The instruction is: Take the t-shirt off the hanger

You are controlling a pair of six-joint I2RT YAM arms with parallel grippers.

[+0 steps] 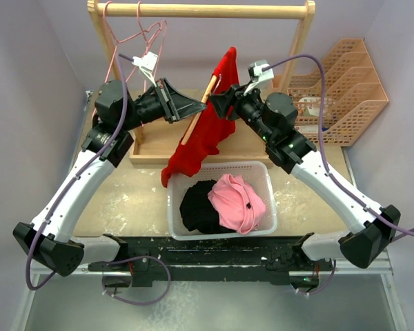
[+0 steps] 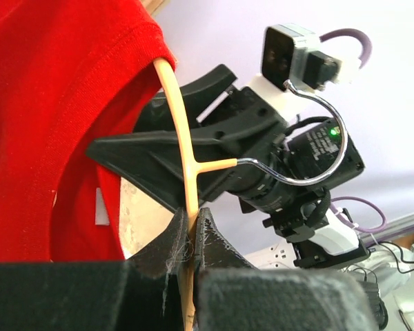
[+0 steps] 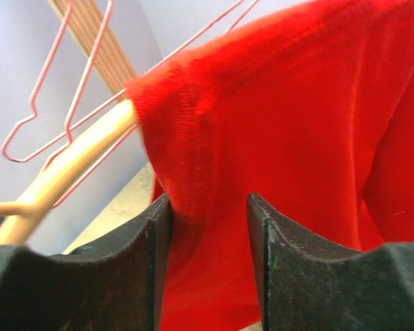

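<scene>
Now, table (image 1: pixel 141 196): it carries everything, and both arms reach from its near edge toward the middle.
Wooden rack (image 1: pixel 207 10): stands along the far edge, with its rail high enough for clothes to hang off the surface.
Filing tray (image 1: pixel 359 103): orange, at the far right corner, well apart from the work.
White basket (image 1: pixel 221 165): at the near edge, centre, below the shirt. It is probably the drop spot, since a black garment (image 1: pixel 196 203) and a pink garment (image 1: pixel 238 200) lie in it.
T-shirt (image 1: pixel 207 131): red, held in the air over the table's middle, off the rail. One shoulder is on the hanger and the rest droops toward the basket's far left corner.
Pink wire hangers (image 1: pixel 148 34): on the rail's left end, with nothing on them.
Hanger (image 2: pixel 176 103): pale and steeply tilted, with one arm inside the shirt. The slope should help the cloth slide off.
Left gripper (image 2: pixel 193 217): clamped tight on the hanger just beside the root of the hook. It serves as the anchor, so a pull on the cloth does not drag the hanger along.
Right gripper (image 3: pixel 207 203): its jaws stand apart on either side of a fold of red cloth near the shoulder. I cannot tell whether they press it.
Hook (image 2: pixel 324 158): chrome, free of the rail, curving toward the right arm.
Step in hand: seemingly taking hold of the shoulder to draw it off the hanger's end. The shirt is not yet off.
</scene>
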